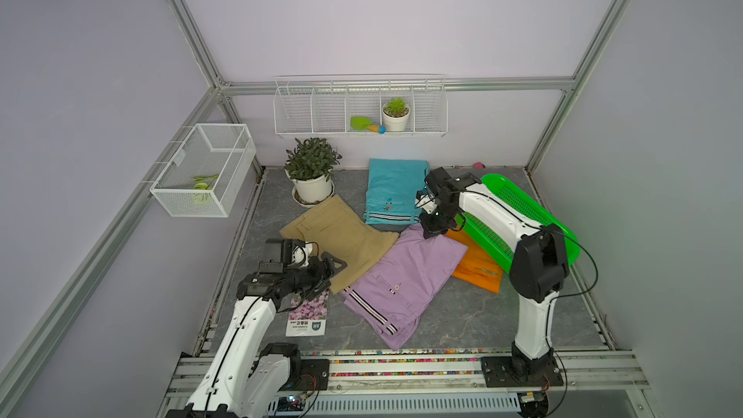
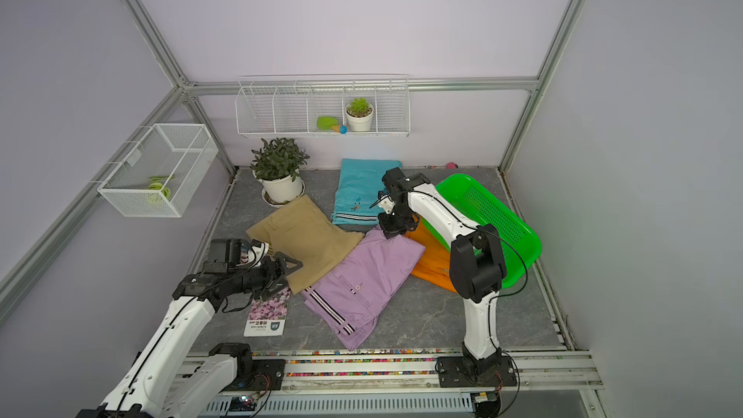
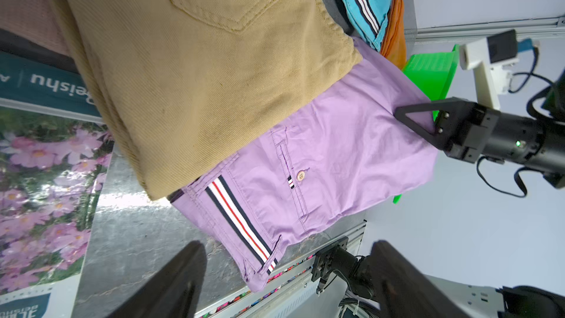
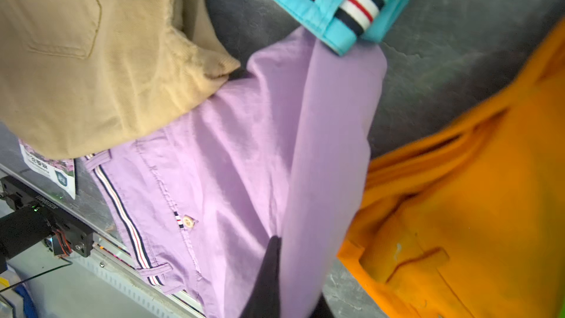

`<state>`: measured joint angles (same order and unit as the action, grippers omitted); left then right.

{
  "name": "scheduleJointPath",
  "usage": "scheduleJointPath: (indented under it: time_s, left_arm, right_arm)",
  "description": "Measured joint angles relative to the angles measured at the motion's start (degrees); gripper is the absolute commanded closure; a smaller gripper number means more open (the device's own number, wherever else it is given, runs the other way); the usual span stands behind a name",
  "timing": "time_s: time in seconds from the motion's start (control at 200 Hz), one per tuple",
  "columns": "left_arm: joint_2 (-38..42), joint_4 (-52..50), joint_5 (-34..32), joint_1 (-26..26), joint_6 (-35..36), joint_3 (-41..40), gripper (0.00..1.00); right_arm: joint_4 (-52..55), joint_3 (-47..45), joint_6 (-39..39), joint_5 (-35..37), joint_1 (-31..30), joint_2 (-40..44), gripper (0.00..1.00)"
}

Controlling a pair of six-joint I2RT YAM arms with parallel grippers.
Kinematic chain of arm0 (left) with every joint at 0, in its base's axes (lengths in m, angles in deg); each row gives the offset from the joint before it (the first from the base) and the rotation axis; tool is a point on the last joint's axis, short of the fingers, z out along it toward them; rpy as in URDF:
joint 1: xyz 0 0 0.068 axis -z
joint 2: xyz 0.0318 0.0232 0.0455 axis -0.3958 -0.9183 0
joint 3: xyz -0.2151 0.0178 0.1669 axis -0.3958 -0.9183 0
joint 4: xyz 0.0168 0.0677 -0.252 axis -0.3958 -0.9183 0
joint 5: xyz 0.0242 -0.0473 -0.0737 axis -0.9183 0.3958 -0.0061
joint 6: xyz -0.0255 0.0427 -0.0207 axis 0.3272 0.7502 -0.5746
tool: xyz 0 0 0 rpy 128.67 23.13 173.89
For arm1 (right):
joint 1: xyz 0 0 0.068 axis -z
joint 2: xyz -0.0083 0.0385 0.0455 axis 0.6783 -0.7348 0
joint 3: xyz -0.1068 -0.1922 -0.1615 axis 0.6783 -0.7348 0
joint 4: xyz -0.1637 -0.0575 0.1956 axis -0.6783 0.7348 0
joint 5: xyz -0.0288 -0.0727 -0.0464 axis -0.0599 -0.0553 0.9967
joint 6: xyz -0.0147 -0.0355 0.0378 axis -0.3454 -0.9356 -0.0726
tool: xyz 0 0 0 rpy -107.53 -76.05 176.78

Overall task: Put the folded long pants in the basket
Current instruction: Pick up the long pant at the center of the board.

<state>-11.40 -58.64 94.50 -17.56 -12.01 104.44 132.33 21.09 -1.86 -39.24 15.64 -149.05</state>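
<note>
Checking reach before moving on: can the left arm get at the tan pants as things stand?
Probably yes: the open left hand is at the near edge of the tan pants, and nothing lies on them.

Top views high, downward, scene-wide — wrist views close over lilac pants [image 3: 321, 154]

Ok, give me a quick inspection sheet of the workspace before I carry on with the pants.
Surface: grey tabletop, flat.
Job's things: lilac pants, khaki pants, turquoise pants and orange pants lie overlapping on the tabletop; green basket shows no pants inside.
Clutter: seed packet, potted plant.
Pincers: right pincer shut on the lilac pants' edge; left pincer open by the khaki pants.
Cables: black cable loops in the air, clear of the cloth.
Surroundings: wire rack on back wall, wire basket on side wall.
</note>
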Motion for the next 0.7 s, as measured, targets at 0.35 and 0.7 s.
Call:
scheduleJointPath:
  time_s: [0.35, 0.7]
  left_arm:
    - [1.7, 3.1, 2.4, 2.1, -3.0, -5.9, 0.11]
    - [2.4, 16.4, 0.3, 19.5, -15.8, -14.7, 0.20]
  right_arm:
    - [-8.6, -17.6, 8.3, 11.6, 2.3, 11.6, 1.00]
    - [-13.8, -19.3, 12.0, 12.8, 2.6, 14.1, 1.00]
